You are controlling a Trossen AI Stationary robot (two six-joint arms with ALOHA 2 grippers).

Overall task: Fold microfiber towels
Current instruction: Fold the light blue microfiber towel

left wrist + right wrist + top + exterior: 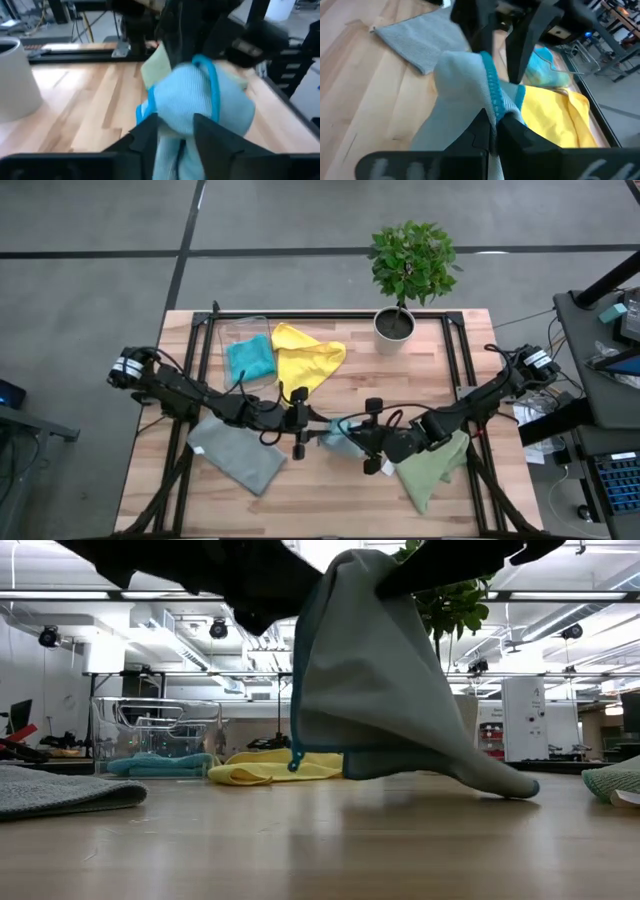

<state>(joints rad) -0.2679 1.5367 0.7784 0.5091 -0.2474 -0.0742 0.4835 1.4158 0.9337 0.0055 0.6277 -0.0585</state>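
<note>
Midway over counter (330, 395), right gripper (492, 131) is pinching light blue towel (380, 690) at its teal edge, lifting it so one corner is trailing on wood. Left gripper (175, 132) is standing apart around same towel, fingers spread, between grey towel (237, 452) and olive towel (430, 470).

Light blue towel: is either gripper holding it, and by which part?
The right gripper is shut on the light blue towel, pinching its teal-stitched edge and lifting it off the table. The left gripper has its fingers apart around the cloth, no firm grip.
</note>
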